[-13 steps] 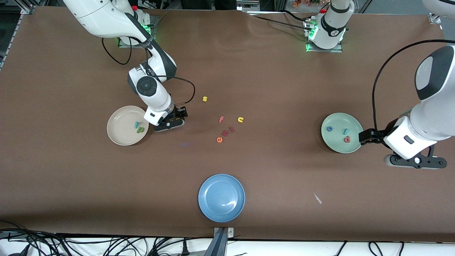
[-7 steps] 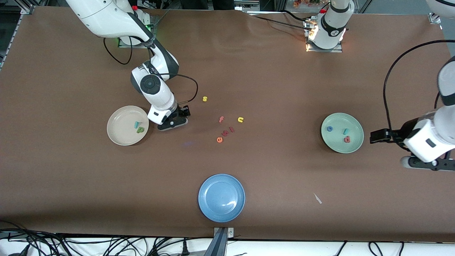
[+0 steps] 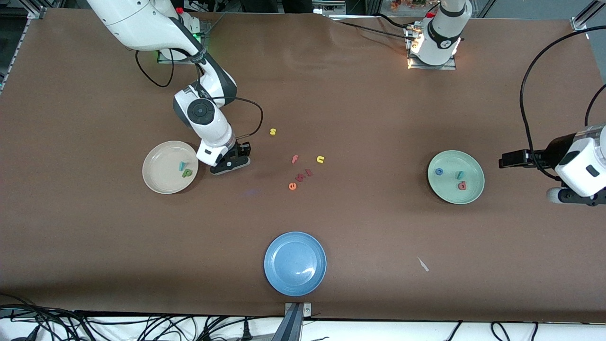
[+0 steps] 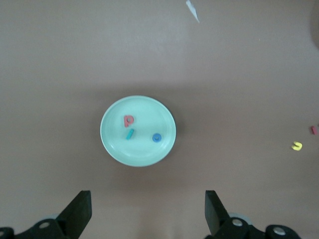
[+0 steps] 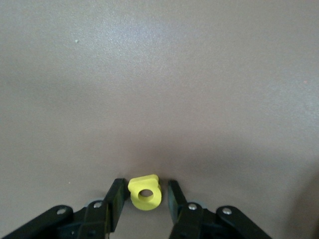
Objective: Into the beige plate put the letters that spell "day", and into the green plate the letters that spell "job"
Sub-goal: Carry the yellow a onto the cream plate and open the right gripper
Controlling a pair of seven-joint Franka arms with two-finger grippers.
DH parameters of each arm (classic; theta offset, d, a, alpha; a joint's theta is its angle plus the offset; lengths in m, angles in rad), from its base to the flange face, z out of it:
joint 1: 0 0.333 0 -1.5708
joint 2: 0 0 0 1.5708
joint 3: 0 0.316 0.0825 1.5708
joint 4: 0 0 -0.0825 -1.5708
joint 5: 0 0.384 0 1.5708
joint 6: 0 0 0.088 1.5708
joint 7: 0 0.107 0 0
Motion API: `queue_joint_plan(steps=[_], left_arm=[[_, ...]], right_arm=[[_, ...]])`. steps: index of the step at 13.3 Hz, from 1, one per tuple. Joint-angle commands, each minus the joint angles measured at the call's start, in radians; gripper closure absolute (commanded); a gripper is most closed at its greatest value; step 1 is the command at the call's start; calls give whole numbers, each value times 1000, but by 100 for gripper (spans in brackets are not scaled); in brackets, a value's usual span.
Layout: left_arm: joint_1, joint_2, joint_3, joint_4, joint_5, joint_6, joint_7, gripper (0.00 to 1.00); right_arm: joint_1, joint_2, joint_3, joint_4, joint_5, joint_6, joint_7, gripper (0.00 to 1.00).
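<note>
While between right gripper (image 5: 144,201) jaws | yellow a (image 5: 145,193) not yet gripped

Our right tool (image 3: 230,164) reaches steeply down to the surface, fingers (image 5: 113,203) about half open, closing. Our left tool (image 3: 576,195) hangs high toward our left arm's end, fingers (image 4: 79,213) spread wide.

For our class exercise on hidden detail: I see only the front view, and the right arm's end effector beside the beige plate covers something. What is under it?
Observer: The right wrist view shows the yellow a lying on the table, with the right end effector still part open around it.
Operator: And the left end effector?
Observer: Its wrist view shows the left end effector open and empty, waiting over the table beside the green plate.
</note>
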Motion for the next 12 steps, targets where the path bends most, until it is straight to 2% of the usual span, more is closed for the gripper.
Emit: queue_joint_plan(steps=[1,3,4,8,10,12], left_arm=[[-5,-147,39,-211,-40,84,15,0],[-3,-245,41,-386,-40,220,22,0],[-2,-280,42,-443,-40,271,24,0],[7,-288,38,-439,-51,285,25,0],[7,-284,38,-419,-49,285,28,0],[10,-282,38,-405,-46,285,32,0]], right_arm=[[2,8,-15,-6,-28,20,5,70],[-1,-16,-29,-4,-30,11,-21,73],[-11,-42,-35,-1,-30,-24,-44,74],[-136,-157,-35,50,-16,-265,-293,74],[-219,-185,-35,57,-13,-305,-453,74],[-256,-191,-36,53,-5,-307,-528,73]])
